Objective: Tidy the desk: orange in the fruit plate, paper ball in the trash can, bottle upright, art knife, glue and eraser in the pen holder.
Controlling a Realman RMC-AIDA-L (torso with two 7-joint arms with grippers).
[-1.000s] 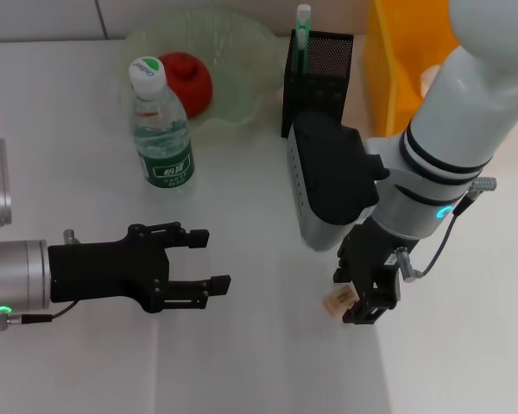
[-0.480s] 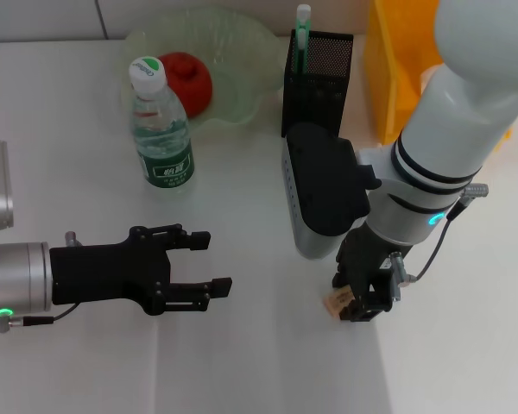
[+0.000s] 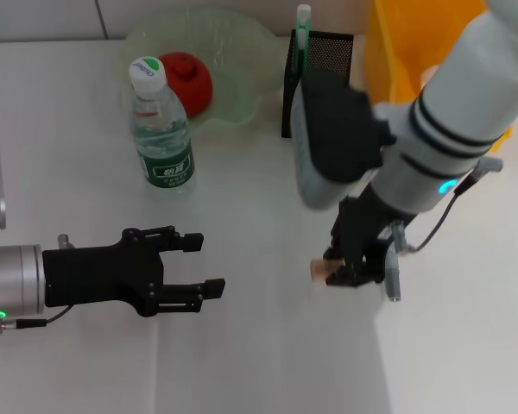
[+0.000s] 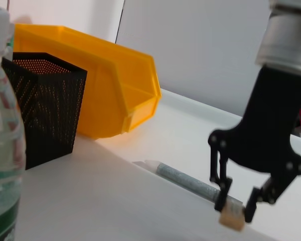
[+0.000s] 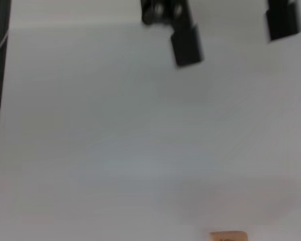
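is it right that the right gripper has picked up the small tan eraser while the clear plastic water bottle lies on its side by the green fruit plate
Not quite. The right gripper does hold the small tan eraser, but the clear plastic water bottle stands upright, white cap on top, beside the green fruit plate. The head view shows this.

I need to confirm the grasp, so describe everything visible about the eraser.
The eraser is a small tan block, looking matte and rubbery, with blunt corners. It is pinched between the two black fingers of the right pincer, which points down at the white desk; one end sticks out sideways past the fingers. In the left wrist view it seems to hang just above the desk, beside a grey pen-like stick. Nothing else touches it.
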